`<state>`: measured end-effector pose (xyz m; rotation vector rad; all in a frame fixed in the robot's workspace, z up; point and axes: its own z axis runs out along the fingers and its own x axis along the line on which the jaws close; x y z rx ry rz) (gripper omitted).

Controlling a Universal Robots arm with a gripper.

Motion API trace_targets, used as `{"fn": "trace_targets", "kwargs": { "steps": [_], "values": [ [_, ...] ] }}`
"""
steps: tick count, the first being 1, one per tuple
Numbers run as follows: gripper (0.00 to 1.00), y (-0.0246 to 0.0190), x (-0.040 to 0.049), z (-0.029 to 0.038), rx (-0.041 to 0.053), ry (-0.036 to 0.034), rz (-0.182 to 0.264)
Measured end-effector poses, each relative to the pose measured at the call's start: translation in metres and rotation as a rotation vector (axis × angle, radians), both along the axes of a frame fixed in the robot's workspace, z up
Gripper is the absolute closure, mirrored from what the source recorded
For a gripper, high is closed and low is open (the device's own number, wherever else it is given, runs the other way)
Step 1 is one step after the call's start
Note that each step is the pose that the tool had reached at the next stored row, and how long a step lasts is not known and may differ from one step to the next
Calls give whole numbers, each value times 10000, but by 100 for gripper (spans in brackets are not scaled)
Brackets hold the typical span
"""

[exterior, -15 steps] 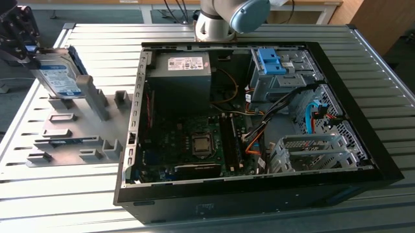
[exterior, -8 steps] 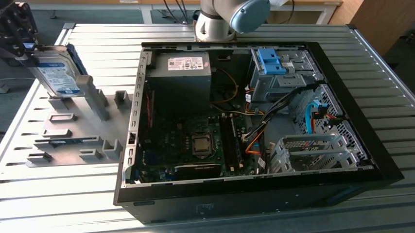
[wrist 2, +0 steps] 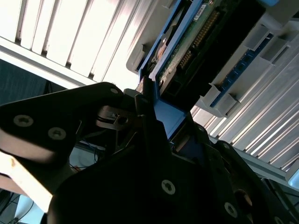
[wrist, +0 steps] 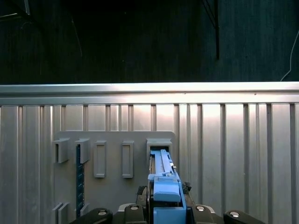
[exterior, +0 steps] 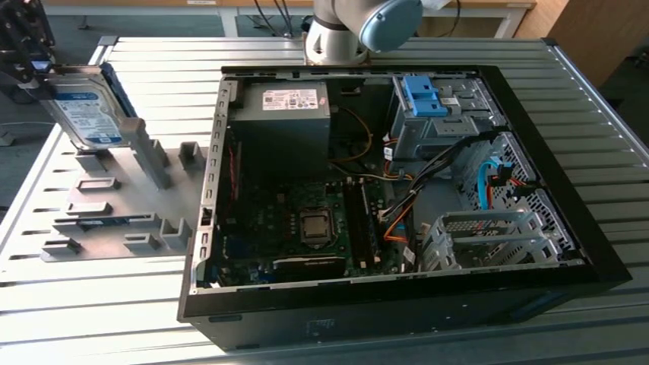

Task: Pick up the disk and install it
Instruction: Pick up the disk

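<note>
In the exterior view the gripper (exterior: 33,72), letting go of the disk (exterior: 90,110), is cut off at the picture's corner. The arm (exterior: 350,30) runs out of the picture beyond the far edge of the table (exterior: 203,61). In the first wrist view the disk shows edge-on, so its label is hidden.

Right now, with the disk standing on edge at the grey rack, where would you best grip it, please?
By the blue carrier frame at its upper end, from above: the disk stands on edge with its lower end at the grey rack, leaving the top free. The gripper is opening there.
</note>
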<state>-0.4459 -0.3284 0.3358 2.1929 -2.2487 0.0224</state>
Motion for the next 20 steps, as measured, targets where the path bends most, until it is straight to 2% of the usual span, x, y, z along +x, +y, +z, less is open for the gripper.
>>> {"fn": "trace_targets", "kwargs": {
  "steps": [5,20],
  "values": [
    [63,0,0,46,0,-1,0],
    [63,0,0,75,-1,2,0]
  ]
}}
